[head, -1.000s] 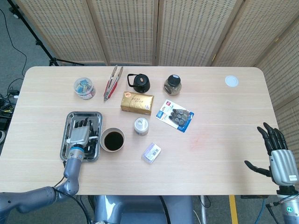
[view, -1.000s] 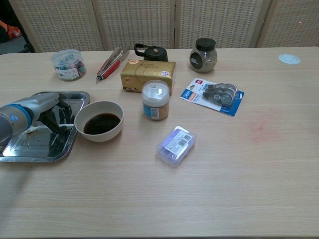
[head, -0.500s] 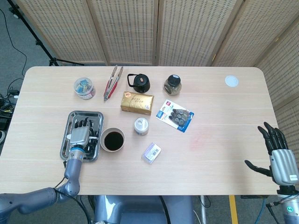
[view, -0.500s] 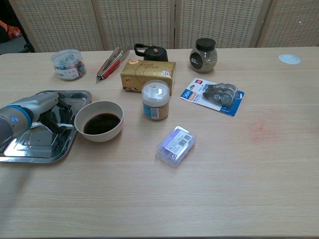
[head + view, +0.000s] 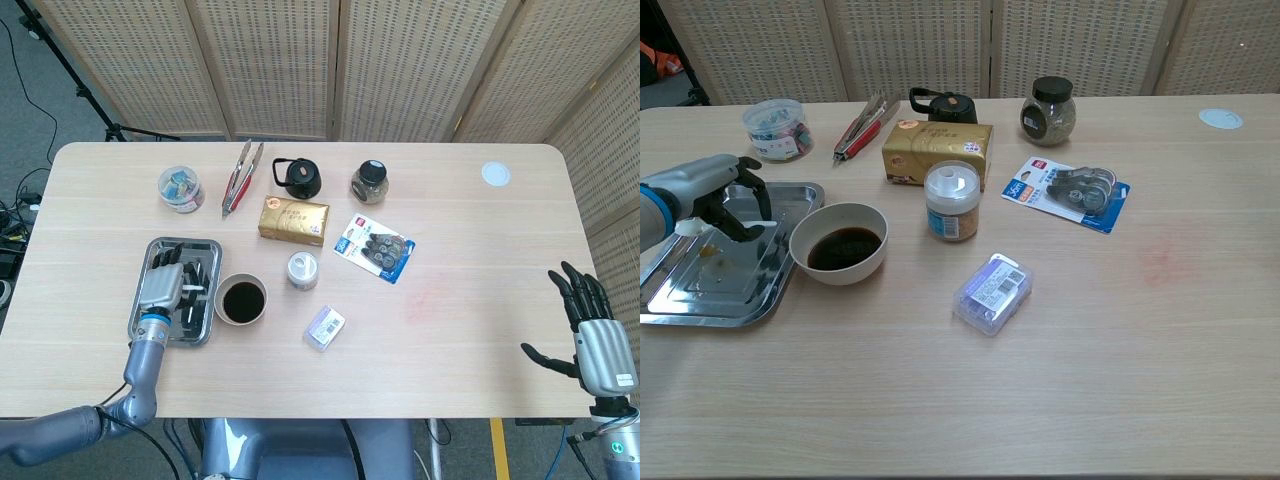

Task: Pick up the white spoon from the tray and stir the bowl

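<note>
One step is in hand – the lift of the white plastic spoon [image 5: 692, 228] out of the shallow steel tray [image 5: 670, 300].
The spoon is pinched in the left robot hand [image 5: 728, 190] above the tray, just beside the white bowl of dark liquid [image 5: 838, 243]; a short carry rightward and a dip of the spoon's end into the liquid are judged to be called for next. The right robot hand [image 5: 592, 335] is held open, fingers spread, off the pale wood-grain counter [image 5: 1090, 380] – a surface backed by woven cane screens [image 5: 300, 60].
</note>
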Available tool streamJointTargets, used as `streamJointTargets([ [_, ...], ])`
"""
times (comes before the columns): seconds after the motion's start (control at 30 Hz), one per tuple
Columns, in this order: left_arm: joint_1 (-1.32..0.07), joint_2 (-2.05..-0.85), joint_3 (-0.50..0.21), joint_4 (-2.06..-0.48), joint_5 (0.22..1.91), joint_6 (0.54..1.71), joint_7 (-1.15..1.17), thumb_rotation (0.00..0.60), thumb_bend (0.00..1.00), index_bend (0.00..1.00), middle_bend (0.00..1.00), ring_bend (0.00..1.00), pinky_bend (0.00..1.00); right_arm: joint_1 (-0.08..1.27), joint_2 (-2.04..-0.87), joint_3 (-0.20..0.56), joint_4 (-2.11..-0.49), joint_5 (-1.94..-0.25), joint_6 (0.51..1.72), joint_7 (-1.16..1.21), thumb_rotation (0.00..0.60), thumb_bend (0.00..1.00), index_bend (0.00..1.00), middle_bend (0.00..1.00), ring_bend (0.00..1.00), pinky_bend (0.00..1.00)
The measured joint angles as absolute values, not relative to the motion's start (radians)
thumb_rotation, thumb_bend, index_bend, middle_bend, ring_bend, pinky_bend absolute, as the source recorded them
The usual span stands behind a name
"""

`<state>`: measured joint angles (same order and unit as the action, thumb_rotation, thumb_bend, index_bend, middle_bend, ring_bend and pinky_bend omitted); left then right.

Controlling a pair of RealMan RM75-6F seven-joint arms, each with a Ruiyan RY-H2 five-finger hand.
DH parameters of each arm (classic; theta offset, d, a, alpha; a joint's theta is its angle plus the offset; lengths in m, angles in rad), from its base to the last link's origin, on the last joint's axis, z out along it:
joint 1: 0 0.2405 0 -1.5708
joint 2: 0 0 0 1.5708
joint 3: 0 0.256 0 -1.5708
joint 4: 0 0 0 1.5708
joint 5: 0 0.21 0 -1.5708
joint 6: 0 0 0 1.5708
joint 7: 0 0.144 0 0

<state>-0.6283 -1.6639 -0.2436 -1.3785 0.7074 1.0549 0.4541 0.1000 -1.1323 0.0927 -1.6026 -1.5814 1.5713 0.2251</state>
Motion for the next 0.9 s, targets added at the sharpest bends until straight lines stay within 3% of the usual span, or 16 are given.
streamJointTargets([
  [0.27, -0.568, -1.55, -0.264, -1.533, 0.855, 1.055, 0.227, 0.6, 0.42, 0.58, 0.0, 0.0, 0.0, 0.102, -1.139, 0.091, -1.606, -1.584, 1.568, 0.212, 0.6, 0.0, 0.0, 0.0, 0.0, 0.0],
  [0.4, -0.534, -1.508, -0.263, -1.574, 1.007, 1.047, 0.02, 0.6, 0.42, 0.59, 0.0, 0.0, 0.0, 0.103, -1.14, 0.09, -1.609, -1.585, 1.566, 0.21, 0.6, 0.0, 0.0, 0.0, 0.0, 0.0],
  [0.6, -0.504, -1.488, -0.243, -1.576, 1.236, 1.045, -0.324, 0.6, 0.42, 0.61, 0.0, 0.0, 0.0, 0.103, -1.139, 0.09, -1.611, -1.585, 1.567, 0.21, 0.6, 0.0, 0.0, 0.0, 0.0, 0.0],
  [0.9, -0.51, -1.512, -0.204, -1.512, 1.394, 0.991, -0.833, 0.6, 0.42, 0.61, 0.0, 0.0, 0.0, 0.105, -1.134, 0.096, -1.611, -1.574, 1.564, 0.224, 0.6, 0.0, 0.0, 0.0, 0.0, 0.0],
])
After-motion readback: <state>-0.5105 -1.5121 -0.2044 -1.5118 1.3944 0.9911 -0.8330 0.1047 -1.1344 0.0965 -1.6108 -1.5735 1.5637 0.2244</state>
